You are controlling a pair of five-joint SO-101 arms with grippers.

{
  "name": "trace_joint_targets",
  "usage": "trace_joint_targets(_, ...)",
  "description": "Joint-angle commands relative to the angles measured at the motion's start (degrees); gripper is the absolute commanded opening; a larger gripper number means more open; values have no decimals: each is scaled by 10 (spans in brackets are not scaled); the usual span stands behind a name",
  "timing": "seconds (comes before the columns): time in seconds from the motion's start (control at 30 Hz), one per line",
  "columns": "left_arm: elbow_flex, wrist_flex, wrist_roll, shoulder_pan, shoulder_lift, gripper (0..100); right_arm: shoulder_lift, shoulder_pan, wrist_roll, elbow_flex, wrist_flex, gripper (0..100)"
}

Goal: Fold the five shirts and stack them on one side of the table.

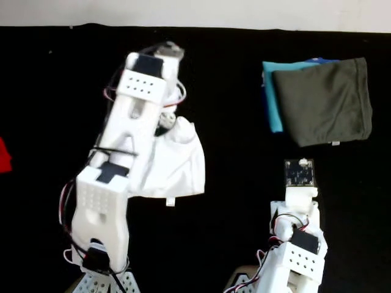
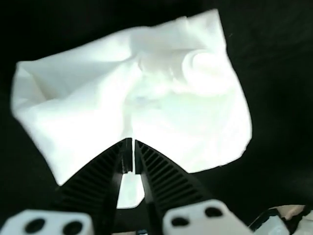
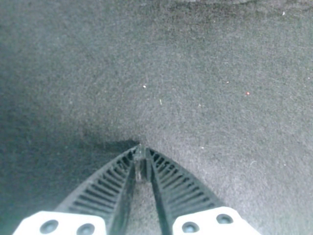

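- The black table (image 1: 244, 201) carries a folded stack at its far right, a dark shirt (image 1: 324, 104) laid over a blue shirt (image 1: 272, 116).
- The white shirt (image 1: 174, 162) lies crumpled left of centre, under the left arm. It should be drawn flat before any fold is made.
- The left gripper (image 2: 133, 144) is closed, empty above the white shirt. A single layer should be pulled slowly.
- The right gripper (image 3: 142, 149) is closed over bare table, gripping nothing.
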Motion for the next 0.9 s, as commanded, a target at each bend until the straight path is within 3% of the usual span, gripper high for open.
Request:
trace_joint_targets(0.0, -2, 4, -13, 10, 26, 13, -9, 7, 2, 50, 2, 5)
trace_joint_targets(0.27, -2, 21, -11, 129, 44, 13, -9, 7, 2, 50, 2, 5)
trace_joint_targets(0.53, 58, 26, -11, 225, -44, 13, -9, 7, 2, 50, 2, 5)
trace_joint_targets(0.7, 121, 27, -14, 197, -178, 13, -9, 7, 2, 50, 2, 5)
trace_joint_targets(0.87, 214, 3, -16, 84, -225, 13, -9, 7, 2, 50, 2, 5)
